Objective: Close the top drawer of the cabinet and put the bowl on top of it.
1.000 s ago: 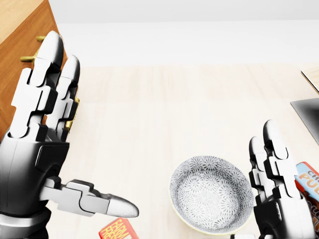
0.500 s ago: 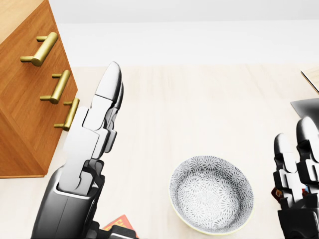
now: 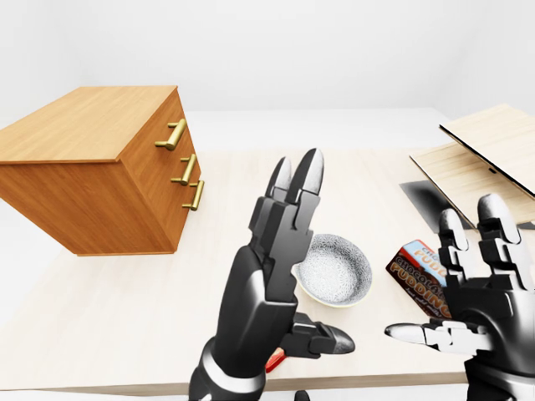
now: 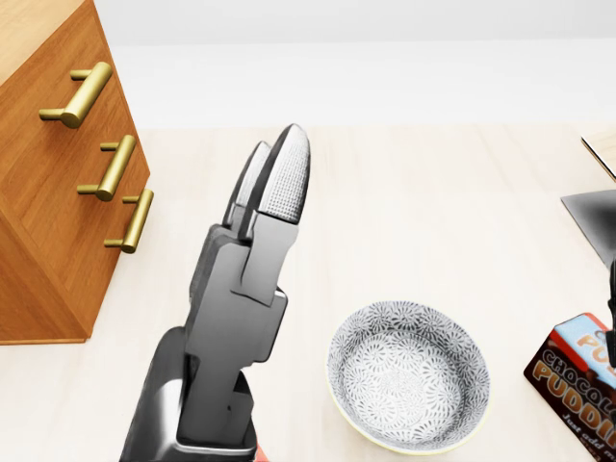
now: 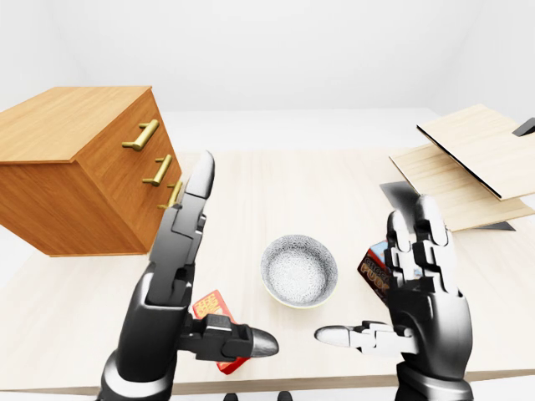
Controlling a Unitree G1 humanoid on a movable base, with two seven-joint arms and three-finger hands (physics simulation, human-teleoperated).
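Note:
The wooden cabinet point(image 3: 92, 167) stands at the left of the table, its three brass handles point(image 3: 185, 170) facing right and all drawer fronts looking flush. A patterned grey bowl point(image 4: 409, 385) sits upright on the table, right of the cabinet. My left hand point(image 5: 234, 255) is raised between cabinet and bowl, open, fingers straight up and thumb out toward the bowl, holding nothing. On the bowl's other side my right hand point(image 5: 374, 280) is also open and empty, its thumb pointing left. Neither hand touches the bowl.
A chocolate pudding box point(image 4: 577, 385) lies just right of the bowl. A red box point(image 5: 213, 309) lies under my left hand. Wooden boards point(image 3: 485, 159) and a dark grey slab point(image 4: 592, 217) sit at the far right. The table's near edge is close below my hands.
My left hand has swung right, away from the cabinet front, and turned edge-on beside the bowl. My right hand has slid right out of the head view, uncovering the pudding box.

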